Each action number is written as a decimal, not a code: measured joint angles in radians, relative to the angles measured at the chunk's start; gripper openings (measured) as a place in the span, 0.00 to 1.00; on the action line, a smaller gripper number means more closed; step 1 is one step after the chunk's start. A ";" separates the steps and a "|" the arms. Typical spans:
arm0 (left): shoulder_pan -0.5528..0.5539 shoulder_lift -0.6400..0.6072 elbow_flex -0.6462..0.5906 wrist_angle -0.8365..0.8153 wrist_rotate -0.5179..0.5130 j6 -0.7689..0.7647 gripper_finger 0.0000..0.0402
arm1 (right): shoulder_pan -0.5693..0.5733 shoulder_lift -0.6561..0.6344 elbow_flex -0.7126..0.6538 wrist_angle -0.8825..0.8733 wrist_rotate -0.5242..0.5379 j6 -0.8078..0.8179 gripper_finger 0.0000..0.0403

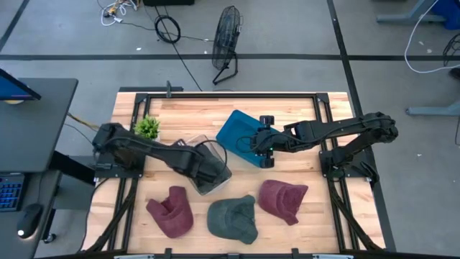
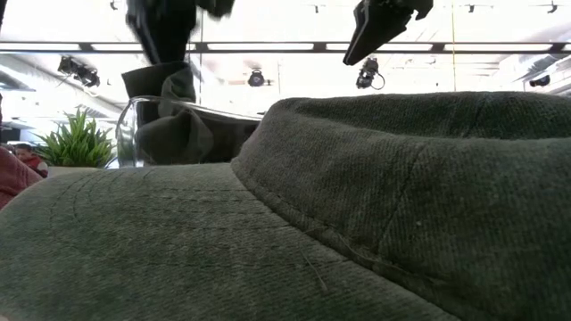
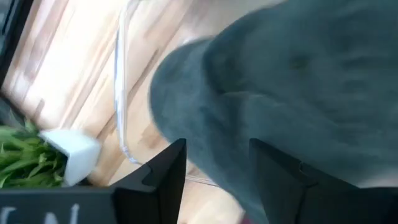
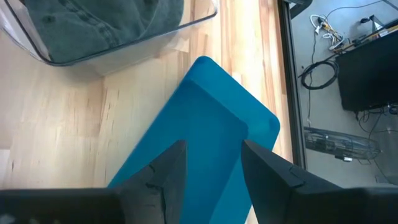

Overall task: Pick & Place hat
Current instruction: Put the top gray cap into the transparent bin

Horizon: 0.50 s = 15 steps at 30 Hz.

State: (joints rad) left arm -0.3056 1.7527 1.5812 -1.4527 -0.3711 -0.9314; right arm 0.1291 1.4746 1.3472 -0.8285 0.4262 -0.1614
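Left gripper (image 1: 209, 171) hangs with fingers spread over the clear bin (image 1: 213, 160), a dark green hat (image 4: 99, 25) crumpled inside; right gripper (image 1: 264, 141) open above the blue bin (image 1: 234, 133) beside the clear one

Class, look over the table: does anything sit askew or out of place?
The blue bin sits at an angle beside the clear bin. A grey hat sits in the clear bin, while three hats lie loose along the table front: two maroon, one grey-green.

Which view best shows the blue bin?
The high view: the whole blue bin stands on the table beneath the right gripper. The right wrist view shows it close but cropped; the low and left wrist views miss it.
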 joint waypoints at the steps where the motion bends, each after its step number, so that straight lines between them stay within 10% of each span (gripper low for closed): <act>1: -0.014 -0.012 0.023 0.000 -0.011 -0.001 0.45 | 0.000 0.000 0.000 -0.001 0.000 0.000 0.39; 15: -0.203 -0.019 -0.111 0.171 -0.202 -0.210 0.45 | 0.111 -0.001 0.000 -0.128 -0.046 0.063 0.39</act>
State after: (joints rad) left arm -0.5082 1.7332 1.4698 -1.2813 -0.5733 -1.1414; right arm 0.2402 1.4733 1.3472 -0.9567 0.3798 -0.0986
